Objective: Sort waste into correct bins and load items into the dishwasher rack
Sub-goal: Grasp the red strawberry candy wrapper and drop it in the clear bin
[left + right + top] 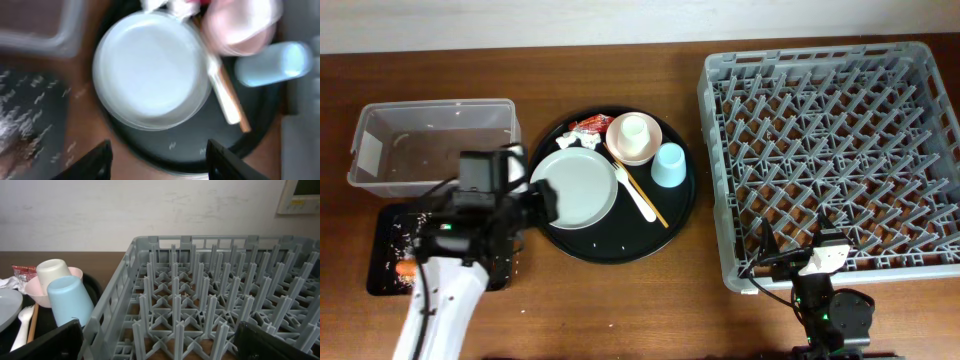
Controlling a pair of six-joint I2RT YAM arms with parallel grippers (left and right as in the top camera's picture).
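Observation:
The pale grey plate lies on the round black tray, also in the left wrist view. My left gripper hangs open and empty over the plate's left edge. The pinkish bowl holds the small white cup. The blue cup, white fork and chopsticks lie beside it. The red wrapper and crumpled paper sit at the tray's back. The carrot and crumbs lie in the shallow black tray. My right gripper is open at the rack's front edge.
The clear tub stands at the far left behind the shallow black tray and looks empty inside. The round tray sits between the tub and the rack. The rack's open grid lies right in front of the right wrist camera.

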